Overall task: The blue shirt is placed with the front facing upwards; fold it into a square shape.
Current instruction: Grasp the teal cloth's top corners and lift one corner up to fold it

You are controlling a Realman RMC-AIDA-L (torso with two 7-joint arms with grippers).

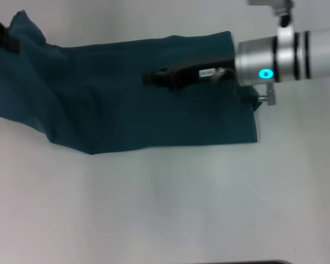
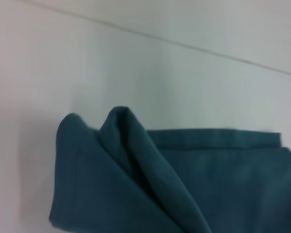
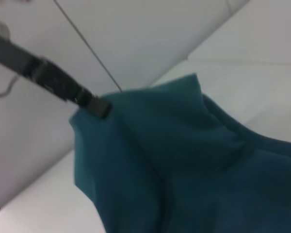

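While left tool (image 1: 1, 34) lifts blue shirt (image 1: 126, 99) corner, right tool (image 1: 154, 78) hovers

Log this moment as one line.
blue shirt: partly folded band, left end lifted | left end effector: at raised corner | right end effector: over shirt | table: white

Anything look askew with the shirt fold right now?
Yes. The blue shirt is a long band on the table, not a square. Its left end is lifted and bunched where the left gripper holds a corner, so that edge slants. The right gripper sits over the middle of the cloth.
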